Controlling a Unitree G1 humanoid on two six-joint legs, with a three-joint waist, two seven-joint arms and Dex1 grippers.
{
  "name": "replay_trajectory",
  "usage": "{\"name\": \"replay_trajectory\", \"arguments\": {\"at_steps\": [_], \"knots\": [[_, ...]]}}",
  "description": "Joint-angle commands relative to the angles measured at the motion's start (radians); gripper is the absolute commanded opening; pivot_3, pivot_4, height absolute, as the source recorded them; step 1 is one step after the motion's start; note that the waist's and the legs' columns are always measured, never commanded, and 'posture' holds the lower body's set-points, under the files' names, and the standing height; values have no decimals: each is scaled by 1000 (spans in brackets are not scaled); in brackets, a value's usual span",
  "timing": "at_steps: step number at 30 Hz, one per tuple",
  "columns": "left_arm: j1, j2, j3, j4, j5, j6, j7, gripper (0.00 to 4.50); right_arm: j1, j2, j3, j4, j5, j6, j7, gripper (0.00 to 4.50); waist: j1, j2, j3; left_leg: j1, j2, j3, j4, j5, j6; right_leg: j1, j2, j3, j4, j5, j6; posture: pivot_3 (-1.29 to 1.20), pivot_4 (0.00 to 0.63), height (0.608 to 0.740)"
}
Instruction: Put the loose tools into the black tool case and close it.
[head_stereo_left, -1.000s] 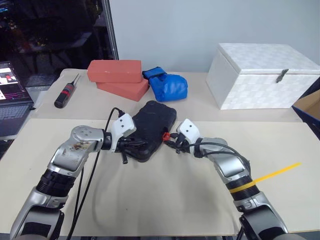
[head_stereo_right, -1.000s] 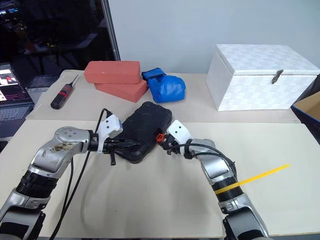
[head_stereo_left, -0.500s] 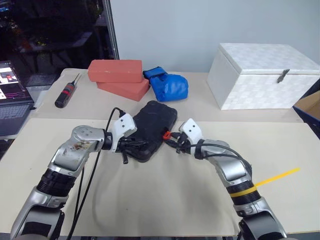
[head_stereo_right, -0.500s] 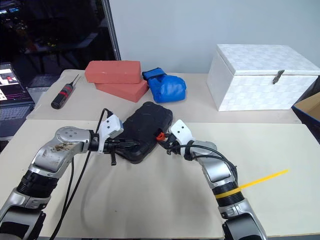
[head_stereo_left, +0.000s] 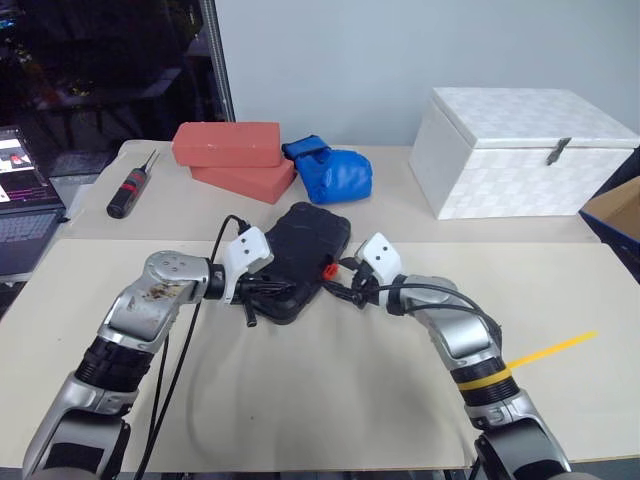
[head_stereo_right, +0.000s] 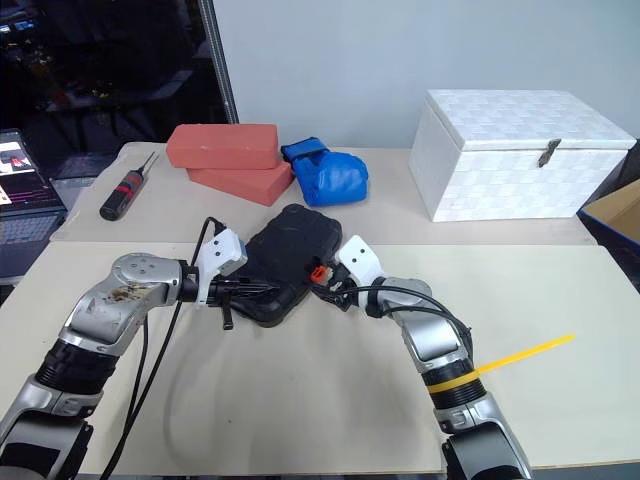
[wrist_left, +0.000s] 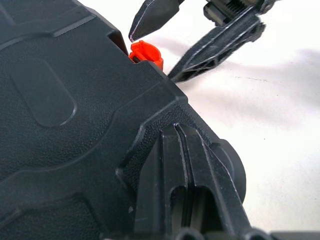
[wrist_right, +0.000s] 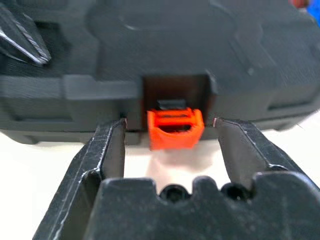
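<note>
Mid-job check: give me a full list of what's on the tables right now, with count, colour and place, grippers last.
black tool case: 1, black, lid down, table centre
latch: 1, orange, on the case edge facing the right gripper
bricks: 2, red, stacked, behind the case to the left
glove: 1, blue, beside the bricks
white box: 1, white, far right, lid shut
screwdriver: 1, black with red band, far left
strip: 1, yellow, fastened round the right arm, loose end over the table
laptop: 1, far left
left gripper: shut, pressed on the case's corner
right gripper: open, fingers either side of the latch
</note>
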Motion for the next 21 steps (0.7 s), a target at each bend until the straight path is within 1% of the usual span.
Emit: {"name": "replay_trajectory", "arguments": {"at_steps": [1, 3, 4, 7, 8, 10, 11, 12, 13, 17, 21], "knots": [[51, -1, -75, 33, 40, 32, -4, 0, 8, -7, -28, -102, 46, 42, 2, 3067, 1, 0, 0, 0, 0, 0, 0, 0, 0, 0, 0, 0, 0, 0, 0, 0, 150, 740], [50, -2, -75, 34, 41, 32, -2, 0, 19, -12, -40, -127, 59, 75, -6, 3067, 3, 0, 0, 0, 0, 0, 0, 0, 0, 0, 0, 0, 0, 0, 0, 0, 150, 740], [49, -3, -75, 35, 41, 32, -1, 0, 29, -17, -49, -144, 68, 97, -13, 2834, 3, 0, 0, 0, 0, 0, 0, 0, 0, 0, 0, 0, 0, 0, 0, 0, 150, 740], [47, -5, -75, 43, 45, 27, -1, 0, 58, -25, -62, -186, 83, 149, -31, 2026, 7, 0, -1, -1, 0, 0, 0, 0, 0, 0, 0, 0, -1, 0, 0, 0, 150, 740], [46, -6, -75, 47, 46, 24, -1, 0, 68, -25, -62, -195, 82, 160, -41, 1600, 8, 0, -1, -1, 0, 0, 0, 0, 0, 0, 0, 0, -2, 0, 0, 0, 150, 740], [44, -6, -76, 52, 48, 21, -2, 0, 78, -27, -61, -205, 85, 172, -55, 968, 8, 0, -1, -1, 0, 0, 0, 0, 0, 0, 0, 0, -2, 0, 0, 0, 150, 740], [43, -7, -76, 55, 48, 19, -2, 0, 82, -25, -64, -211, 86, 183, -67, 536, 8, 1, -1, -1, 0, 0, 0, 0, 0, 0, 0, 0, -2, 0, 0, 0, 150, 740], [41, -6, -76, 57, 49, 18, -3, 0, 87, -24, -67, -218, 89, 192, -77, 236, 8, 1, -1, -1, 0, 0, 0, 0, 0, 0, 0, 0, -2, 0, 0, 0, 150, 740], [39, -6, -76, 60, 49, 17, -3, 0, 90, -24, -69, -222, 91, 199, -85, 61, 8, 1, -1, -1, 0, 0, 0, 0, 0, 0, 0, 0, -1, 0, 0, 0, 150, 740], [32, -7, -78, 71, 51, 10, -5, 0, 95, -30, -64, -223, 89, 216, -107, 61, 8, 1, -1, 0, 0, 0, 0, 0, 0, 0, 0, 0, -1, 0, 0, 0, 150, 740], [26, -10, -81, 86, 54, -3, -8, 0, 79, -11, -38, -152, 59, 186, -145, 61, 9, 1, -1, -1, 0, 0, 0, 0, 0, 0, 0, 0, -2, 0, 0, 0, 150, 740]]}}
